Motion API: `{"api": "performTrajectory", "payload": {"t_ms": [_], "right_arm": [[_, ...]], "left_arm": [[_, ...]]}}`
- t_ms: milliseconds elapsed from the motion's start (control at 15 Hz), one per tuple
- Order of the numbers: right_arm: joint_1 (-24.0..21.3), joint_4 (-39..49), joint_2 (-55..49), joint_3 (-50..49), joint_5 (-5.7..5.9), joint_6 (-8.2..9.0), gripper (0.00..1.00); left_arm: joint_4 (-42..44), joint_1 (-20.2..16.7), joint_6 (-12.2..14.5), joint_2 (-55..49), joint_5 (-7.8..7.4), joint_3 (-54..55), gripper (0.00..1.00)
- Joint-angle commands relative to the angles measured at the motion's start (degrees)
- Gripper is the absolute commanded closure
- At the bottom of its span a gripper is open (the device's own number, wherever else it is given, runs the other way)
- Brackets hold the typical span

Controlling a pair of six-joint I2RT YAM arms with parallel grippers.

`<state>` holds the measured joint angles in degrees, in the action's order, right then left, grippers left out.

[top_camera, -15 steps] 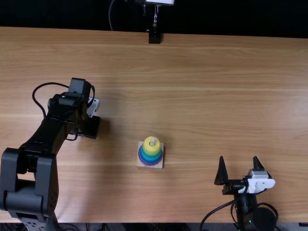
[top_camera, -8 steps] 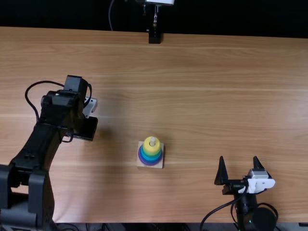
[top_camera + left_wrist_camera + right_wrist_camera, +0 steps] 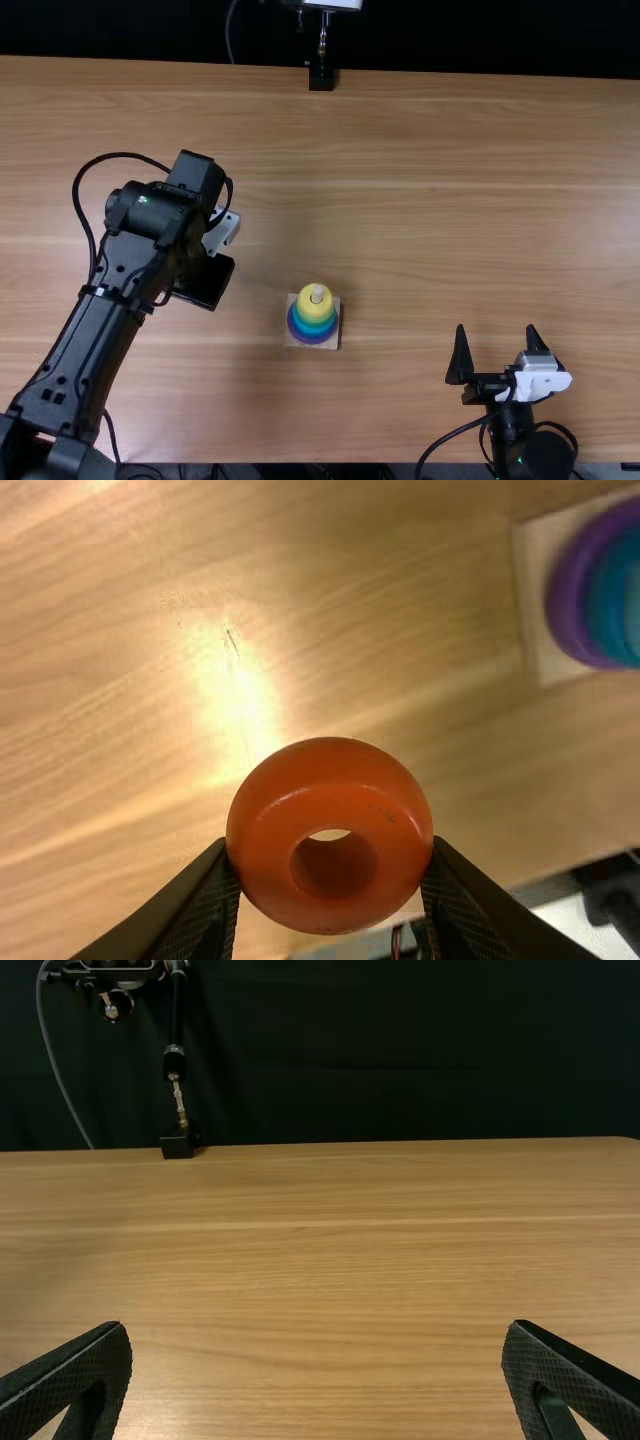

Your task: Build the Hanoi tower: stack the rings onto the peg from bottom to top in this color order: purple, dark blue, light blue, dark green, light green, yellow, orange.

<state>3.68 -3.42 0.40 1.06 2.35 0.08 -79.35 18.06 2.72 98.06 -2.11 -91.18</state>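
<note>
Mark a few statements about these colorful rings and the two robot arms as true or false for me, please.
1. The left pincer holds the orange ring. True.
2. The topmost ring on the peg is dark blue. False: it is the yellow ring.
3. The purple ring is the lowest on the peg. True.
4. The right pincer is gripping a ring. False: it is open, with nothing between its fingers.
5. The peg's tip sticks up through the yellow ring. True.
</note>
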Motion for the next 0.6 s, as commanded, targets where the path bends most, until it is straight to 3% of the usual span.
{"api": "performTrajectory", "payload": {"t_ms": [0, 133, 533], "right_arm": [[-0.61, -0.23, -0.40, -0.36, -0.35, 0.03, 0.00], [-0.61, -0.23, -0.40, -0.36, -0.35, 0.03, 0.00], [-0.61, -0.23, -0.40, -0.36, -0.35, 0.03, 0.00]], "left_arm": [[-1.12, 2.50, -1.35, -1.65, -0.74, -3.13, 1.00], [-1.33, 5.93, -5.15, -1.65, -0.74, -6.21, 1.00], [-1.86, 13.84, -12.00, 0.38, -0.74, -13.15, 1.00]]}}
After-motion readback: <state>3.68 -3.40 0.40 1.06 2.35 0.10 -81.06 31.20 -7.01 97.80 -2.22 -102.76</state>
